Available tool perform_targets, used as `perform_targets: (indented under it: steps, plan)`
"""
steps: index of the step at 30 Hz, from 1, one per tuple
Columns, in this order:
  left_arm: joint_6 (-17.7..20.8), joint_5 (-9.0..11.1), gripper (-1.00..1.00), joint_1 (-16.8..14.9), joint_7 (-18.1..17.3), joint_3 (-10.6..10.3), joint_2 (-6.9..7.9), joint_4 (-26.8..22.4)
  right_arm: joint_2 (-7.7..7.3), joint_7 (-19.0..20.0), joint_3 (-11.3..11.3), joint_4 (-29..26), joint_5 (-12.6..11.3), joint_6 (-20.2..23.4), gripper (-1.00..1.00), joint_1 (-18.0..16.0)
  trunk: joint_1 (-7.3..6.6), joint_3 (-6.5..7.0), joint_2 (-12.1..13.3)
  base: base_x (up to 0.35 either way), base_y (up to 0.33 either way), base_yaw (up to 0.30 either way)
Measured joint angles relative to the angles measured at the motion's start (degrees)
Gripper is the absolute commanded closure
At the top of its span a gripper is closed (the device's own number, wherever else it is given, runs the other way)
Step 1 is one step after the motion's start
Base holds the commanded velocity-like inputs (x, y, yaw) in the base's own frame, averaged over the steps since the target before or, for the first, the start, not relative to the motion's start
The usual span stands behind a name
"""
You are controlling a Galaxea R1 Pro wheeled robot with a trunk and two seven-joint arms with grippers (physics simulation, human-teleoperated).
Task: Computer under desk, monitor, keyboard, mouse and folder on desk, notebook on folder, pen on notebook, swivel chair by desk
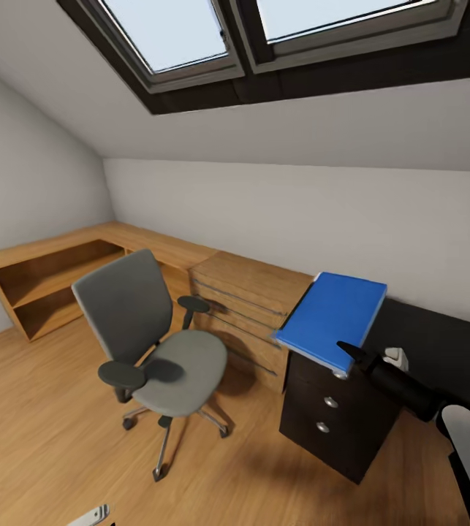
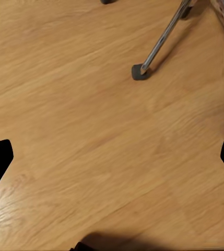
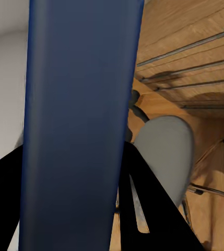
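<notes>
Now right arm (image 1: 403, 386) outstretched; fingers (image 3: 148, 198) clamp folder (image 1: 333, 315).

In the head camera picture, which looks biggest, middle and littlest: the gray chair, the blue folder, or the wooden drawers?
1. swivel chair
2. wooden drawers, though the folder covers part of them
3. blue folder, which sits nearer the camera, so it may look bigger than it is

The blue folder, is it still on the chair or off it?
Off it. The blue folder is held by the right end effector above the dark desk; the swivel chair's seat is bare.
</notes>
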Motion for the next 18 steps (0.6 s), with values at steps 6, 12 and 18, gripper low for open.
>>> perform_targets:
  steps: [6, 12, 18]
  plan:
    - [0.0, 0.0, -1.0, 0.0, 0.0, 0.0, 0.0, 0.04, 0.07, 0.0, -2.24, 0.44, -0.03, 0.06, 1.0, 0.0, 0.0, 0.0, 0.0, 0.0, 0.0, -0.299]
    - [0.03, 0.0, -1.0, 0.0, 0.0, 0.0, 0.0, 0.16, 0.07, 0.0, -2.56, 0.89, -0.08, 0.08, 1.0, 0.0, 0.0, 0.0, 0.0, 0.0, 0.0, -0.299]
    - [0.28, 0.01, -1.0, 0.02, -0.08, -0.01, -0.19, 2.87, 0.06, 0.05, -2.67, 1.99, 0.01, -0.01, 1.0, 0.0, 0.0, -0.01, 0.0, 0.0, 0.0, -0.299]
